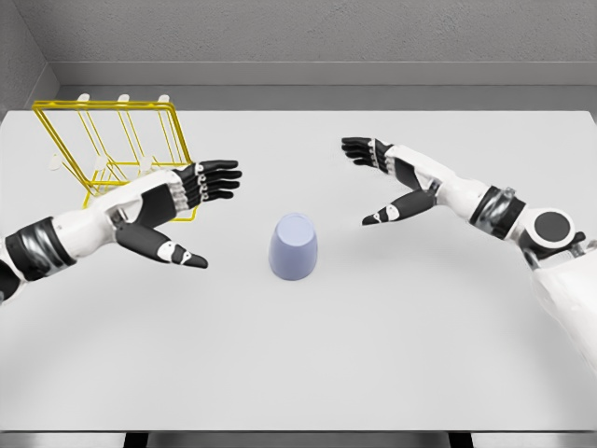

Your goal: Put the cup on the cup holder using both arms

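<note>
A pale blue cup [293, 246] stands upside down on the white table [373, 355], near the middle. A yellow wire cup holder [117, 145] with white-tipped pegs stands at the back left. My left hand [200, 207] hovers left of the cup, fingers spread and thumb pointing down-right, holding nothing; it partly covers the holder's front right corner. My right hand [371, 183] is up and to the right of the cup, also spread, with nothing in it. Neither hand touches the cup.
The table's far edge meets a grey wall [308, 37] behind. Its front edge [298, 431] runs along the bottom of the view.
</note>
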